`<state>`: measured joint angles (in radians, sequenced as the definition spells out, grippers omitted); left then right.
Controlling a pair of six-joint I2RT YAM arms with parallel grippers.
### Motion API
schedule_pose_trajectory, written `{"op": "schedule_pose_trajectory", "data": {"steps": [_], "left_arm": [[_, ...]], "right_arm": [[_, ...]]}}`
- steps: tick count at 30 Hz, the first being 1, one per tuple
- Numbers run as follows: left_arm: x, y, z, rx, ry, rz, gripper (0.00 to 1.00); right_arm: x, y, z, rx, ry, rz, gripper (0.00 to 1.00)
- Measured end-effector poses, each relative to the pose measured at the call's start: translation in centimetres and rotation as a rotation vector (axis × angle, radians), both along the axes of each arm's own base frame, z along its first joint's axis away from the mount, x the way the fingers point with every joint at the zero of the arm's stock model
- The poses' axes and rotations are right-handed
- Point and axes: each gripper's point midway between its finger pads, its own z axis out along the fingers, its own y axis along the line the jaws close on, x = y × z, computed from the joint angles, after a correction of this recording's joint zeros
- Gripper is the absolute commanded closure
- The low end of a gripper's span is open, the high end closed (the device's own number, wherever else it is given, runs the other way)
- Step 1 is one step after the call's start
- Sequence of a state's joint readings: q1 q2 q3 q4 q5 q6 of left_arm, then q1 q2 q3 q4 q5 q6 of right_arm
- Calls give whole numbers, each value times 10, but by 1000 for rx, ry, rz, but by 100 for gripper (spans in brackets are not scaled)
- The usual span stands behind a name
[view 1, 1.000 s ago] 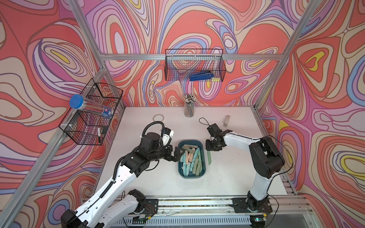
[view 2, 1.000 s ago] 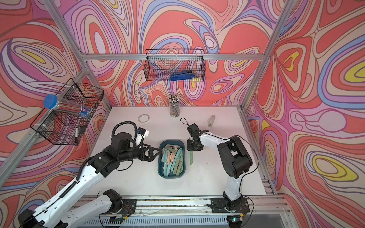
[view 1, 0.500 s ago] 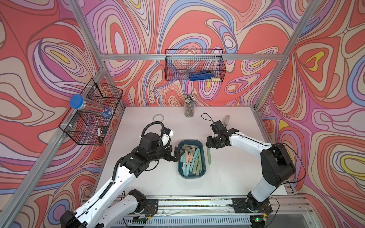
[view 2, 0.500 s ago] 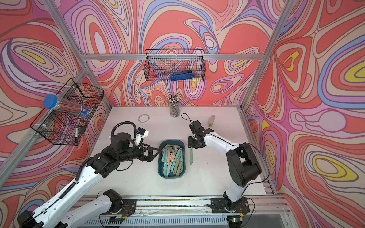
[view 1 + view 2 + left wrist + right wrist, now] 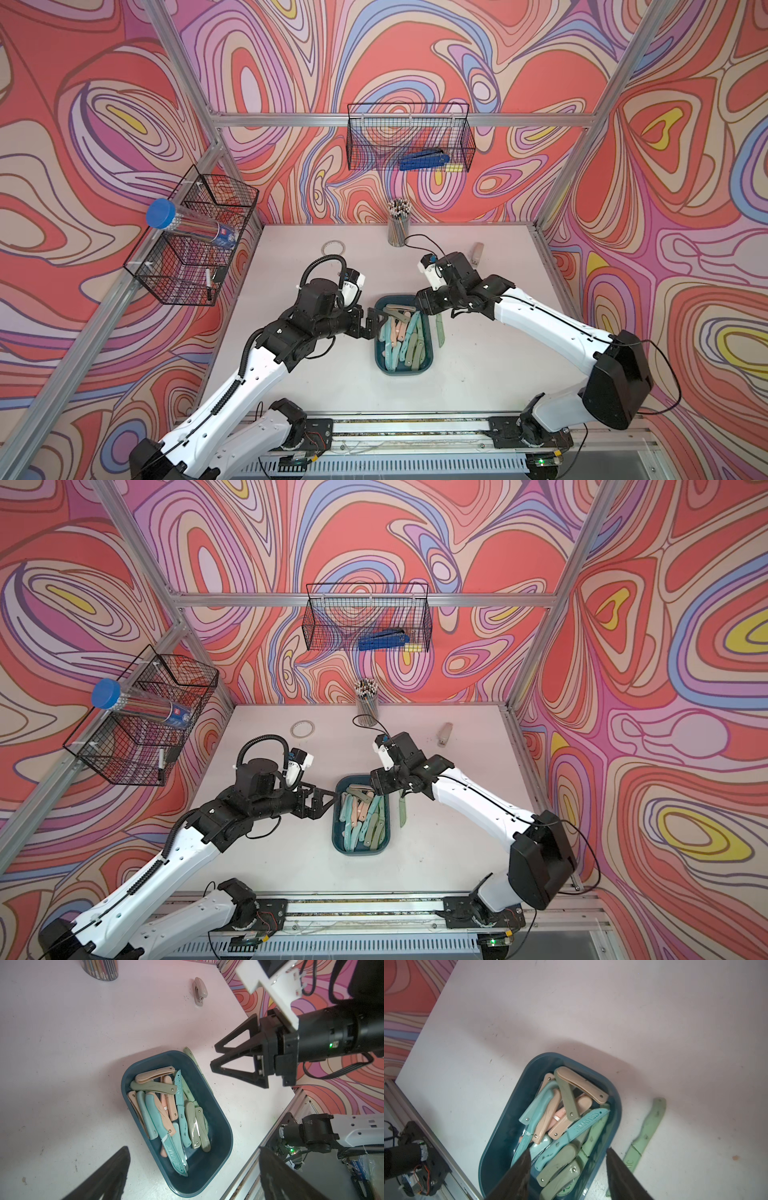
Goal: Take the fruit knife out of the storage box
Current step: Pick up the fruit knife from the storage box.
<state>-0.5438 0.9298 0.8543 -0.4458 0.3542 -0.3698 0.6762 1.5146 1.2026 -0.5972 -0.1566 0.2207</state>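
At the storage box (image 5: 403, 371), left claw (image 5: 372, 324) and right claw (image 5: 213, 1055) were noted spread, empty; piled fruit knives (image 5: 158, 1113) could be snagged together.

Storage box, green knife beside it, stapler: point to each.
storage box (image 5: 404, 372), in a top view, front rim.
green knife (image 5: 439, 330), in a top view, its middle.
stapler (image 5: 478, 252), in a top view, its top.

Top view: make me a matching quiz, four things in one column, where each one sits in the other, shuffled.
1 green knife
2 stapler
3 blue tool
4 blue-capped bottle

A in the back-wall basket
B on the table beside the teal box
C sticking out of the side-wall basket
D on the table near a back corner

Pairs: 1-B, 2-D, 3-A, 4-C
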Motion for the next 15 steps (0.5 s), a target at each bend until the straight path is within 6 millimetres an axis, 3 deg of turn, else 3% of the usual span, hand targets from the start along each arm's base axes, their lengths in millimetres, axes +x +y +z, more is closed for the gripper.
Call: {"op": "schedule_pose_trajectory", "data": {"steps": [9, 15], "left_arm": [[-6, 12, 24, -21, -94, 31, 1], [-6, 15, 27, -20, -107, 42, 1]], "right_arm": [[-13, 39, -48, -150, 94, 127, 55], [-9, 50, -79, -271, 134, 149, 56]]}}
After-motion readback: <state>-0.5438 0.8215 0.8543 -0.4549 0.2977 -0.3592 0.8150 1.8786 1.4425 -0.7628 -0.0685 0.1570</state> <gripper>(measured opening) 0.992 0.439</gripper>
